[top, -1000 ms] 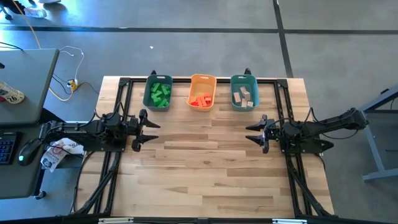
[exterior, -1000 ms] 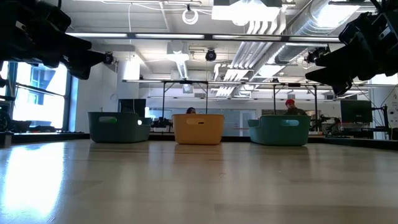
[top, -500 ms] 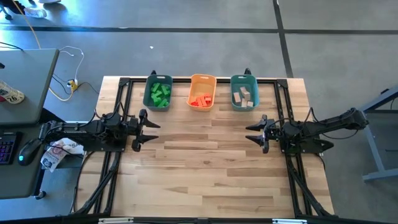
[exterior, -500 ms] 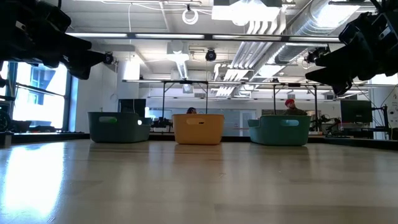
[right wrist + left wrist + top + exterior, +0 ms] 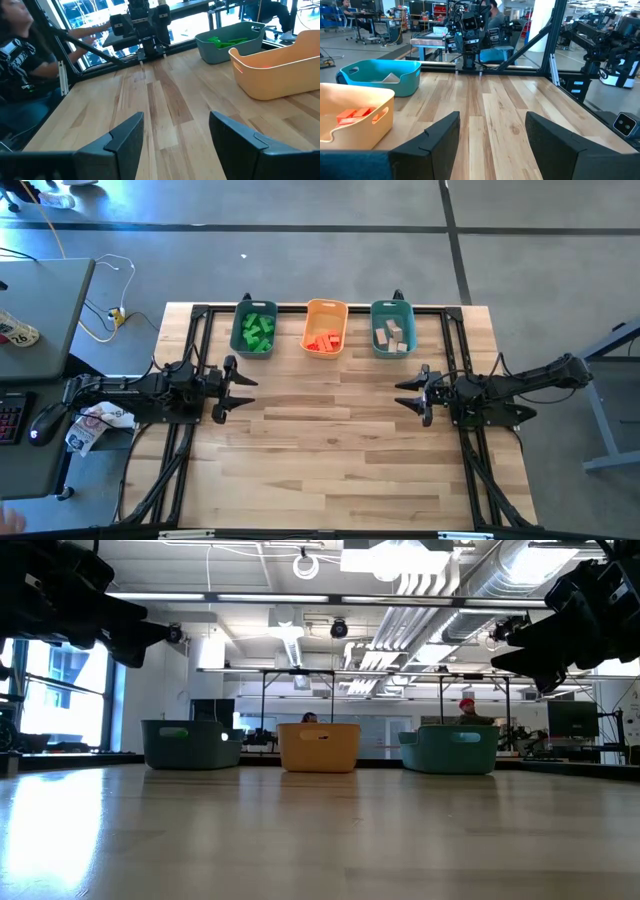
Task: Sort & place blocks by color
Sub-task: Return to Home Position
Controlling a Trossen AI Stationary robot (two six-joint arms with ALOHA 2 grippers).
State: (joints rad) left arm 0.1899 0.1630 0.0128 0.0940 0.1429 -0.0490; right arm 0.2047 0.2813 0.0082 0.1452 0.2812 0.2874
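The blocks (image 5: pixel 322 340) lie sorted by color in three bins (image 5: pixel 325 303) along the desk's (image 5: pixel 330 440) far edge. The left gripper (image 5: pixel 243 388) and the right gripper (image 5: pixel 402 393) hang open and empty near the side edges. I judge the arms are parked, with no next move needed.

left hand (image 5: pixel 240 390): fingers spread, empty, pointing inward | right hand (image 5: pixel 408 393): fingers spread, empty, facing it

A teal plastic bin (image 5: pixel 190 744), an orange plastic bin (image 5: pixel 320 747) and a second teal plastic bin (image 5: pixel 449 750) line the pale wooden worktop's (image 5: pixel 320 840) far edge — dark robot arms (image 5: pixel 70 590) overhang both upper corners.
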